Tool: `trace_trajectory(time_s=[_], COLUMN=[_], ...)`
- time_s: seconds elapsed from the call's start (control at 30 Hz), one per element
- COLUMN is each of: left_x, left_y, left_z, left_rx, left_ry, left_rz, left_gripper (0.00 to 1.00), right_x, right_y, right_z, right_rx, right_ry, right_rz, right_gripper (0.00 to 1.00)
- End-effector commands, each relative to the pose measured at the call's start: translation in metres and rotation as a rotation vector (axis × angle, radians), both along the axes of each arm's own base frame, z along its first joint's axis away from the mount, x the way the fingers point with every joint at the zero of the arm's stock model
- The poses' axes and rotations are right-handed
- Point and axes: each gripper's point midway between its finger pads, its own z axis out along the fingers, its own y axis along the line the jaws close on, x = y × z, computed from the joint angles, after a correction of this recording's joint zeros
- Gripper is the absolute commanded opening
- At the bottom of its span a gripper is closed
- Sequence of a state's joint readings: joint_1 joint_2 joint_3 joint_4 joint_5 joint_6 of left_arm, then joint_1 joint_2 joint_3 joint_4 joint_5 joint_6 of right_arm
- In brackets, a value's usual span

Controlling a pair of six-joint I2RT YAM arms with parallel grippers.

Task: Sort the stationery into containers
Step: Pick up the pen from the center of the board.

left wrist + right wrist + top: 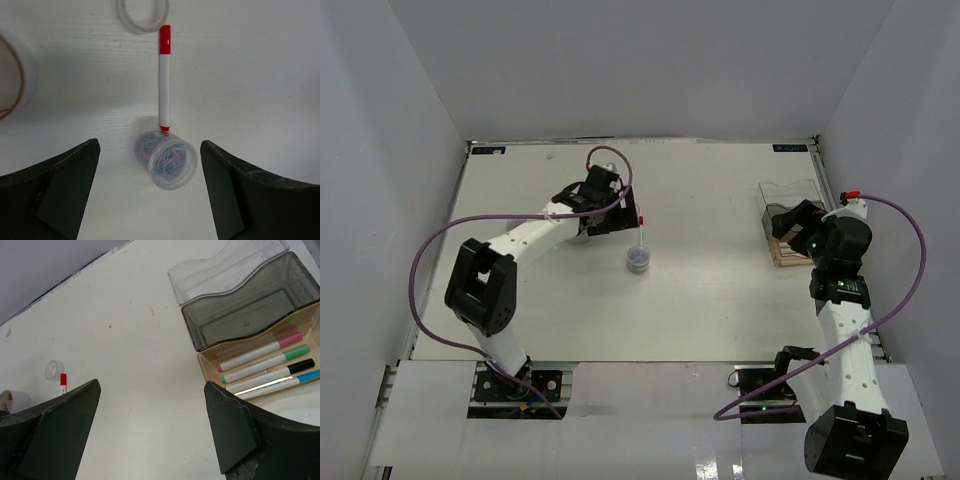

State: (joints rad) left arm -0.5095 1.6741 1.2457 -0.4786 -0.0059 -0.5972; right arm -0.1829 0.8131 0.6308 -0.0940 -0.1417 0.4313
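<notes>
No readable writing anywhere
2 small dark labels (488, 150) sit at the far corners of the table (720, 310) — too small to make out from here.

Red-capped marker (164, 80) touches the paperclip tub (167, 159); open table (260, 75) flanks both.

A robot lab — plain white booth walls (640, 60).

Clear glossy plastic tub (167, 160); matt white table (250, 75); smoke-tinted plastic organiser (235, 302).
</notes>
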Motion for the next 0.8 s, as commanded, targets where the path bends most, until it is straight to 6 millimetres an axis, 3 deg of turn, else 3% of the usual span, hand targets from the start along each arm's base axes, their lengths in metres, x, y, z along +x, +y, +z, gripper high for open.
trace_trajectory(time_s=[0.0, 0.03, 0.1, 0.13, 0.23, 0.33, 0.37, 0.5, 0.77], left_x=[0.012, 0.015, 0.02, 0.022, 0.029, 0.035, 0.034, 0.04, 0.037], left_y=[-0.015, -0.018, -0.032, -0.036, -0.048, -0.057, -0.057, -0.06, -0.065], left_z=[0.013, -0.003, -0.002, -0.017, -0.031, -0.034, -0.046, -0.06, -0.083], left_rx=[0.09, 0.137, 0.159, 0.185, 0.217, 0.244, 0.284, 0.33, 0.359], left_ry=[-0.037, -0.018, -0.025, -0.002, 0.015, 0.012, 0.023, 0.037, 0.071], left_rz=[0.051, 0.056, 0.043, 0.041, 0.033, 0.033, 0.035, 0.041, 0.033], left_gripper=[0.91, 0.9, 0.88, 0.87, 0.8, 0.77, 0.76, 0.73, 0.51], right_x=[-0.005, -0.006, -0.009, -0.01, -0.013, -0.016, -0.016, -0.018, -0.022], right_y=[0.015, 0.024, 0.031, 0.035, 0.041, 0.048, 0.051, 0.052, 0.061], right_z=[-0.002, -0.004, -0.015, -0.017, -0.024, -0.026, -0.027, -0.032, -0.038], right_rx=[-0.033, -0.031, -0.032, -0.035, -0.055, -0.061, -0.064, -0.08, -0.084], right_ry=[-0.019, -0.016, -0.001, -0.001, 0.004, 0.001, 0.002, 0.007, 0.009], right_rz=[0.079, 0.11, 0.134, 0.151, 0.169, 0.194, 0.203, 0.206, 0.231], right_gripper=[0.9, 0.91, 0.91, 0.91, 0.91, 0.91, 0.91, 0.91, 0.91])
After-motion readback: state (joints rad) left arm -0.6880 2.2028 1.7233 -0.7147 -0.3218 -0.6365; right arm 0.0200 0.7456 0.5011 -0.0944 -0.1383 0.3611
